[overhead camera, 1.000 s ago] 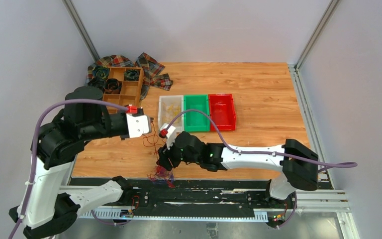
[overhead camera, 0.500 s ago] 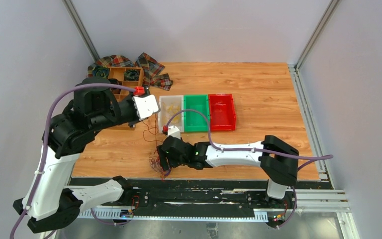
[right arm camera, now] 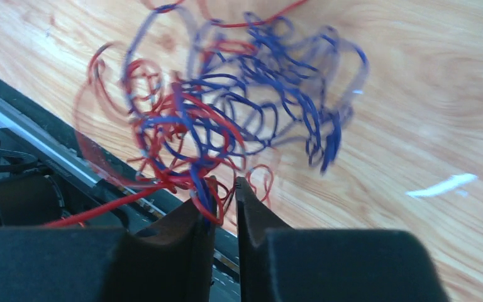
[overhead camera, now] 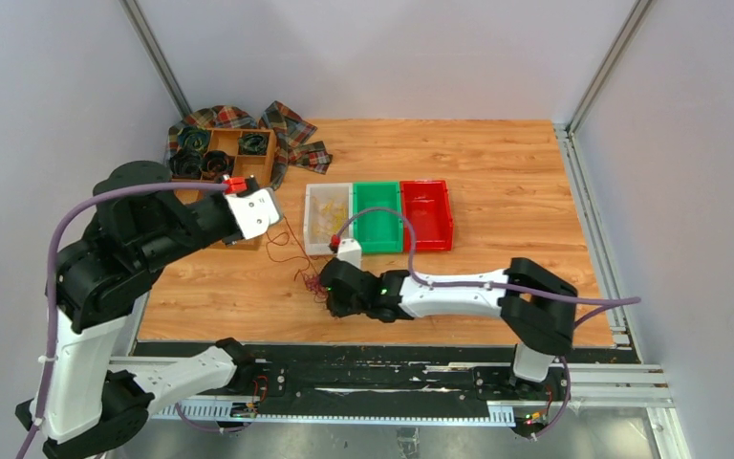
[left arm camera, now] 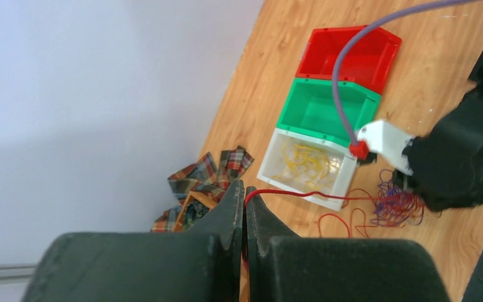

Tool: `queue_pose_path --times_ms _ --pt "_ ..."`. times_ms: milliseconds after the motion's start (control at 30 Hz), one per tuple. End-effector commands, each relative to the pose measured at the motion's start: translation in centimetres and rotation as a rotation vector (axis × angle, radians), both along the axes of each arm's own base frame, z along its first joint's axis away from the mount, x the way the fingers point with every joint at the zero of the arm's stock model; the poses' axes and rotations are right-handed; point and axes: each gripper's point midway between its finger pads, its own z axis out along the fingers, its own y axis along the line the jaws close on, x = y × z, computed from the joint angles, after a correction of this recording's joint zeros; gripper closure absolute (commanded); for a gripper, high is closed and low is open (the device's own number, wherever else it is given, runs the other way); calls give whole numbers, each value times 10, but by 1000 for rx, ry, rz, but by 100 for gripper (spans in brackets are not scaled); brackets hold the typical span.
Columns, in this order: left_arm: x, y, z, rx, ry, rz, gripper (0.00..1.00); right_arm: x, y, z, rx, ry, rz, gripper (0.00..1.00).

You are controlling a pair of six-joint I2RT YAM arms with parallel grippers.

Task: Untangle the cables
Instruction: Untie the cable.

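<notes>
On the near part of the wooden table (overhead camera: 516,172), just in front of the white bin (left arm camera: 268,168), the cables (right arm camera: 239,113) lie as a red-and-purple clump. The right gripper (right arm camera: 225,189) pinches strands at its edge, jaws nearly together. The left gripper (left arm camera: 245,189), raised, is clamped on one red strand (left arm camera: 302,194) leading to the clump.
</notes>
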Motion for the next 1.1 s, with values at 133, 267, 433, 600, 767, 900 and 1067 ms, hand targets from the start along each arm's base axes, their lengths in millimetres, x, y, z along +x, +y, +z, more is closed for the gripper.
queue_pose_path --times_ms 133,267,433,600,767,900,1067 --pt "-2 19 26 -13 -113 58 99 26 -76 31 6 -39 -128 99" --pt "-2 24 15 20 -102 76 100 29 -109 35 8 -46 -162 100" --pt "0 29 5 57 -83 98 99 33 -145 30 -6 -65 -187 99" --pt "8 44 -6 159 -104 155 99 37 -192 20 -59 -40 -266 100" --pt "17 67 -7 285 -166 241 99 33 -236 1 -145 2 -363 99" --pt "25 92 -13 442 -218 327 99 29 -259 -11 -212 37 -421 100" --pt "28 106 -18 523 -229 375 99 28 -278 -21 -280 66 -467 99"
